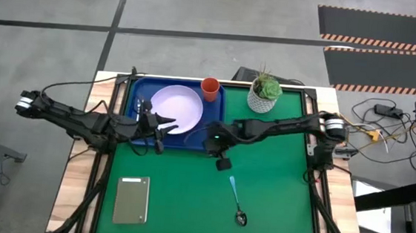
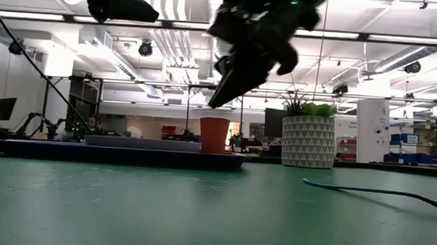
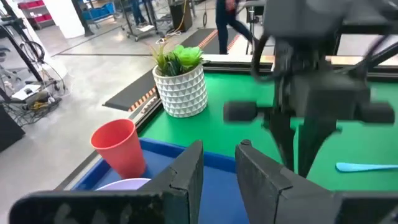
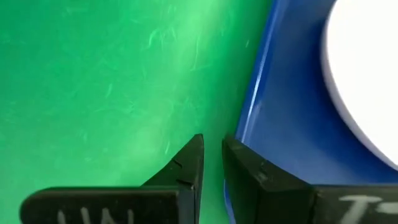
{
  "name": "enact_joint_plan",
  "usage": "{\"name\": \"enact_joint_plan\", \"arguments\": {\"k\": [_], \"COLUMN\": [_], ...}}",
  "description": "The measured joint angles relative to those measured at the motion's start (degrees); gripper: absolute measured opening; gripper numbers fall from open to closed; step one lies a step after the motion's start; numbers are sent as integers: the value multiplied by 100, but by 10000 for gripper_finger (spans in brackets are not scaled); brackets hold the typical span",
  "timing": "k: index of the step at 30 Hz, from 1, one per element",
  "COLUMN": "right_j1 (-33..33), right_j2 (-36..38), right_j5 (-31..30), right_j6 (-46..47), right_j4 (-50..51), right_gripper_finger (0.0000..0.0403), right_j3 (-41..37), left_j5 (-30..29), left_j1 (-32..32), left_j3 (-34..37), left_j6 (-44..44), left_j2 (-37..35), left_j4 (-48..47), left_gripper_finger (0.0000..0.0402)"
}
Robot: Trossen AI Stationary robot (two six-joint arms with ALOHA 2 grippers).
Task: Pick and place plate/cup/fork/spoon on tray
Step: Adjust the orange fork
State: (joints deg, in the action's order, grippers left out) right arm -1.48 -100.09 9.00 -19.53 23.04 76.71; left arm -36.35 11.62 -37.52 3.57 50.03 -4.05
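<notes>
Spoon (image 1: pixel 237 203) lies alone on the green mat, toward the near edge and right of centre, dark bowl nearest you, blue handle pointing back at the tray (image 1: pixel 139 96); nothing touches it. Plate (image 1: pixel 177 108) sits flat in the tray, cup (image 1: pixel 209 88) upright at the tray's far right corner. You'll find the fork in the high view, in the tray at the left of the plate; it is partly hidden under the left gripper. Judged from this layout, plate, cup and fork are done and the spoon is the step in hand. Right gripper (image 1: pixel 221 161) hangs above the mat just off the tray's near right corner, between tray and spoon; its wrist view shows the fingers nearly together with only a thin gap and nothing between them. Left gripper (image 1: pixel 164 123) hovers over the tray's near edge beside the plate, fingers a little apart, empty. Next move, as you'd plan it: bring the right gripper toward you over the spoon handle, spread the fingers, line them across the thin handle, and come down low, since it lies flat on the mat. Plant pot (image 1: pixel 265 95) and grey slab (image 1: pixel 131 199) are well clear.
</notes>
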Motion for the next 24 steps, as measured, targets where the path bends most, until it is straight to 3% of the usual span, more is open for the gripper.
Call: {"name": "enact_joint_plan", "arguments": {"k": [7,13,19,24], "right_j1": [0,11,15,41], "right_j2": [1181,2067,2810,3214], "right_j5": [-25,-398,-455,-455], "right_j6": [366,470,475,408], "right_j4": [-1269,-2000,-2666,-2686], "right_gripper_finger": [47,47,48,48], "right_j3": [-1541,-2566,-3216,-3365], "left_j5": [21,-504,-1171,-576], "left_j1": [0,-9,-327,-1047], "left_j3": [0,35,-19,-175], "left_j6": [-76,852,2451,3857], "left_j2": [49,109,443,590], "left_j4": [4,-82,-1492,-2968], "left_gripper_finger": [75,75,52,9]}}
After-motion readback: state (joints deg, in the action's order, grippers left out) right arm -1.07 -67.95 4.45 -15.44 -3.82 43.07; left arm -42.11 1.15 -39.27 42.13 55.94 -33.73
